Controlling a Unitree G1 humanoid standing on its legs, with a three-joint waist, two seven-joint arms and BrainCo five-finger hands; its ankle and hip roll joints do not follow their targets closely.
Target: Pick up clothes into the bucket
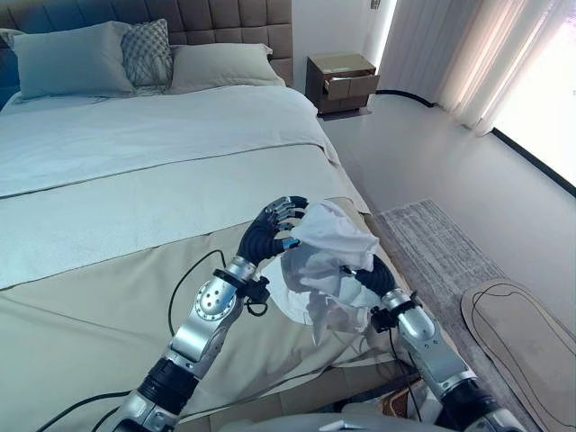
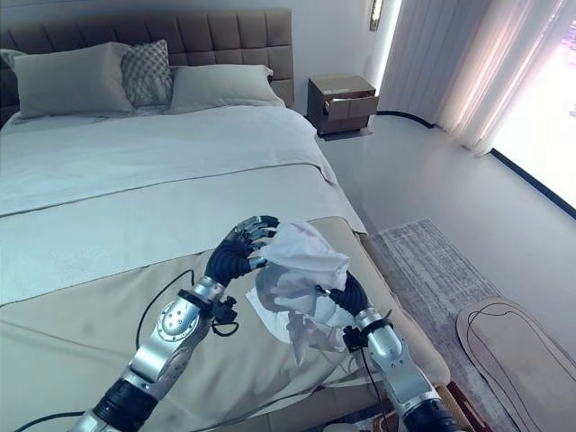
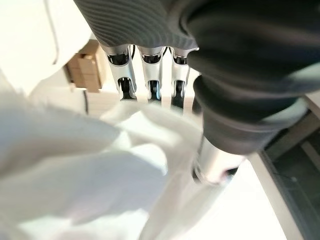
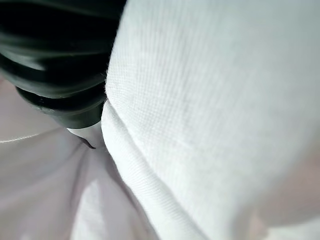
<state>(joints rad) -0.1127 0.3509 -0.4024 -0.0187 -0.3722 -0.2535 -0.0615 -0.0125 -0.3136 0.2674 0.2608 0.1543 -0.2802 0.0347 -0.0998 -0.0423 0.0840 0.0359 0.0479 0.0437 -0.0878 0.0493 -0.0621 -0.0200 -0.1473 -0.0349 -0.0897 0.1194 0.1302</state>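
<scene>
White crumpled garment [image 1: 328, 256] bunched – between left hand [image 1: 273, 230], right hand [image 1: 371, 275]

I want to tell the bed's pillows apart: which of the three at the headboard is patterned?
The middle pillow: small, with a diamond-lattice pattern, propped between the large plain pillow on its left and the plain beige pillow on its right.

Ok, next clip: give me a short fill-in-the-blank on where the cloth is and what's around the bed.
1. The white cloth is held up between the left hand and the ____ hand.
2. The cloth hangs above the foot of the ____.
3. Past the bed, by the headboard, stands a nightstand with its drawer ____.
4. A grey ____ lies on the floor beside the bed.

Missing words: right; bed; open; rug
</scene>
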